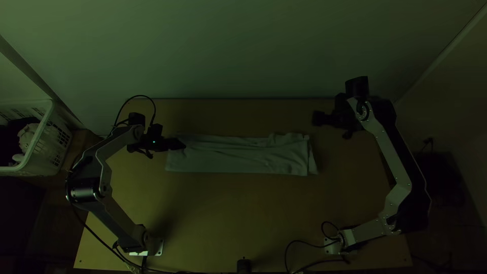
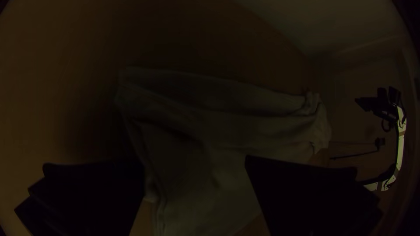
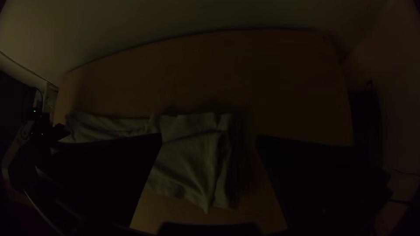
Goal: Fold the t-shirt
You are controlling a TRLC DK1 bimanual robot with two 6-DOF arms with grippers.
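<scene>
T-shirt (image 1: 238,158), folded into a long, narrow strip, lying near the middle of the table (image 1: 243,213). Its long axis runs from the left arm's side to the right arm's side, roughly parallel to the table's far edge; the near long side is fairly straight, the far one rumpled. The end toward the right arm shows uneven, layered edges. Which end bears the collar cannot be told.

Left gripper (image 1: 184,144): at the far corner of the strip's left end, jaws wide apart, gripping nothing; whether it touches the fabric is unclear. Right gripper (image 1: 314,118): beyond the strip's right end, toward the far edge, apart from the cloth, jaws likewise spread and holding nothing.

In the left wrist view, the lower border cuts off part of the shirt; in the right wrist view, one jaw masks part of it. Inner layers are too dim to count. Basket (image 1: 50,122): cropped at the top view's left border.
</scene>
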